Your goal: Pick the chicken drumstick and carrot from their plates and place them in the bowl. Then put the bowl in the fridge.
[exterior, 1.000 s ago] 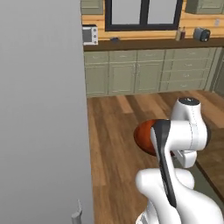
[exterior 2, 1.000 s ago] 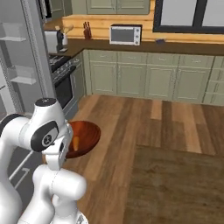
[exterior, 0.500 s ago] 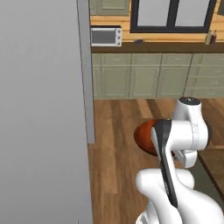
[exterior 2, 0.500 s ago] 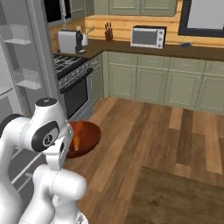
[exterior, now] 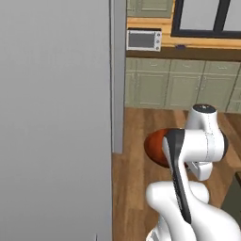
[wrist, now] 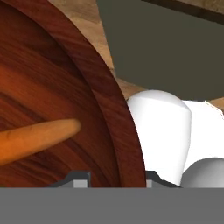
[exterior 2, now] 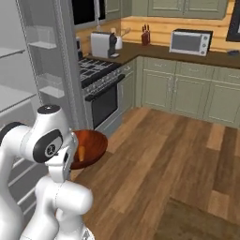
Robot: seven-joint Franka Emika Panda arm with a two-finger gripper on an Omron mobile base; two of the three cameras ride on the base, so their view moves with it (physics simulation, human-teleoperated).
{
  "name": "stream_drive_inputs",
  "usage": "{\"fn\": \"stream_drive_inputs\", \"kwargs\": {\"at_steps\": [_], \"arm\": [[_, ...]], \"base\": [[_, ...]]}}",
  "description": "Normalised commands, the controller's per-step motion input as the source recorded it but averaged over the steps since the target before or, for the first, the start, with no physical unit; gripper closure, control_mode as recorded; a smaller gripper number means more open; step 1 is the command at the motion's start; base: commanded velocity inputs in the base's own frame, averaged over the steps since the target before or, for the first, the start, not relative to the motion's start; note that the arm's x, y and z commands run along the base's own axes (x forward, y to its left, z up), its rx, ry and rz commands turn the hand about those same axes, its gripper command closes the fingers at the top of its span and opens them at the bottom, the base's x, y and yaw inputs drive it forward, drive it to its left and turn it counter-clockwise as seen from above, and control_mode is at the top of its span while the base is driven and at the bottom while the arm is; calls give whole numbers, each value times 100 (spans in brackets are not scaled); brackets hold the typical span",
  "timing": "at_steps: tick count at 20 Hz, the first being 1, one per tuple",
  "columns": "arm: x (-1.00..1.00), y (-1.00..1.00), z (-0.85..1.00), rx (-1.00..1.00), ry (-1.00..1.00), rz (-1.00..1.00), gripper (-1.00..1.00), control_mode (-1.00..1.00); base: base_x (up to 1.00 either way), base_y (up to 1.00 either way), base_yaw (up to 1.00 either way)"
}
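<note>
The reddish-brown bowl (wrist: 52,87) hangs in the air in front of the arm, its rim clamped between the fingers of my gripper (wrist: 117,180), which is shut on it. The orange carrot (wrist: 39,136) lies inside the bowl (exterior 2: 93,144) and shows there as a small stick, the carrot (exterior 2: 82,152). In the left base view the bowl (exterior: 154,147) peeks out from behind the white arm. The fridge (exterior 2: 21,96) stands open at the left, with white shelves; its grey door (exterior: 56,117) rises beside me. The chicken drumstick is hidden, and the plates are out of view.
A stove (exterior 2: 101,75) stands just past the fridge, with a coffee machine (exterior 2: 104,44) behind it. Green cabinets (exterior 2: 187,89) and a microwave (exterior 2: 190,41) line the back wall. Wooden floor (exterior 2: 159,154) spreads to the right, with a brown countertop (exterior 2: 201,222) nearby.
The whole picture has shifted: the base has turned toward the fridge, whose door and shelves now loom larger. The bowl stays in the same grip in front of the arm.
</note>
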Motion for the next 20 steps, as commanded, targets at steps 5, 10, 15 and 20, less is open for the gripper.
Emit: {"fn": "stream_drive_inputs", "kwargs": {"at_steps": [5, 10, 15, 20], "arm": [[0, 0, 0, 0, 0, 0, 100, 100], [0, 0, 0, 0, 0, 0, 100, 100], [0, 0, 0, 0, 0, 0, 100, 100], [0, 0, 0, 0, 0, 0, 100, 100]], "base": [[78, 0, 24], [100, 0, 29], [20, 2, 38], [9, 10, 44]]}}
